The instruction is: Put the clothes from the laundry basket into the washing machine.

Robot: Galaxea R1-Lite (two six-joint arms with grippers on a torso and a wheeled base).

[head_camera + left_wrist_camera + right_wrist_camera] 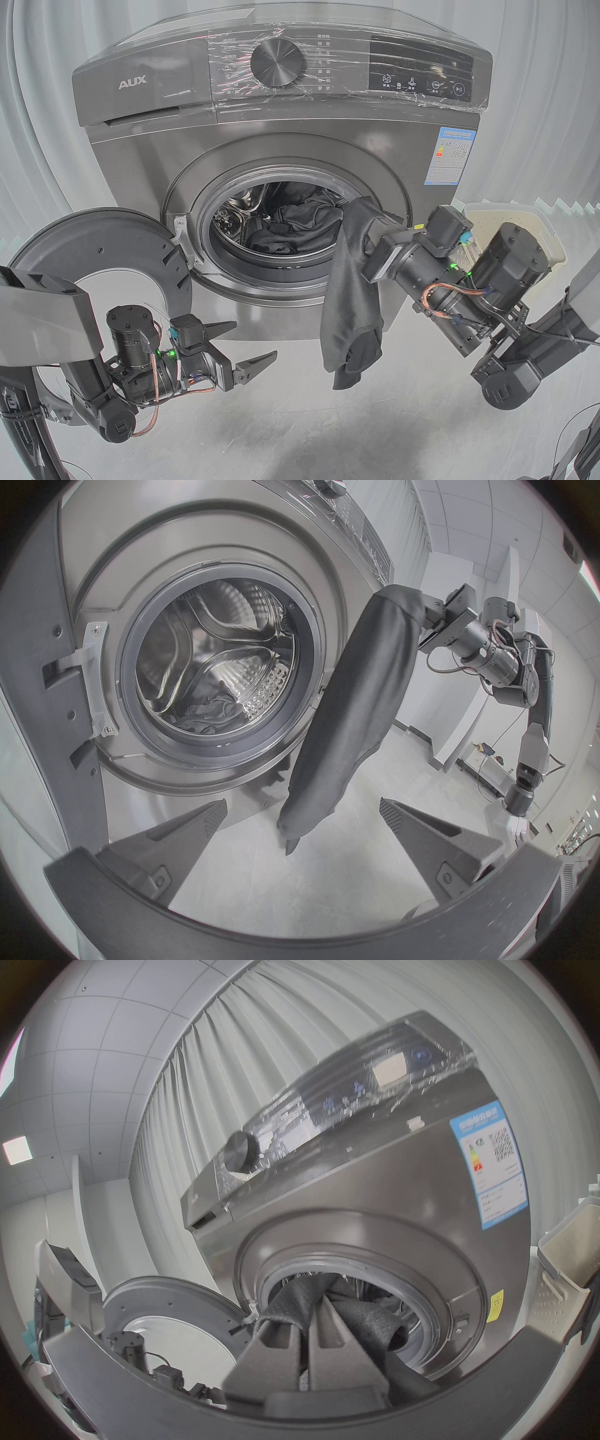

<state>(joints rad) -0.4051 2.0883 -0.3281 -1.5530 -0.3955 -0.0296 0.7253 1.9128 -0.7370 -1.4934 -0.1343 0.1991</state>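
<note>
The open mouth of the washing machine [144,156] sits just left of and beyond the dark garment [350,294], which hangs lengthwise down at its rim from the right gripper [310,1310] pinching its top, while the left gripper [255,339], spread, is farther off.

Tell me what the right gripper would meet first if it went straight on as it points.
Most likely the dark clothes in the washing machine drum: the right gripper, shut on a dark garment, aims into the open mouth near its right side. Depth is unclear, so it could clip the door seal.
</note>
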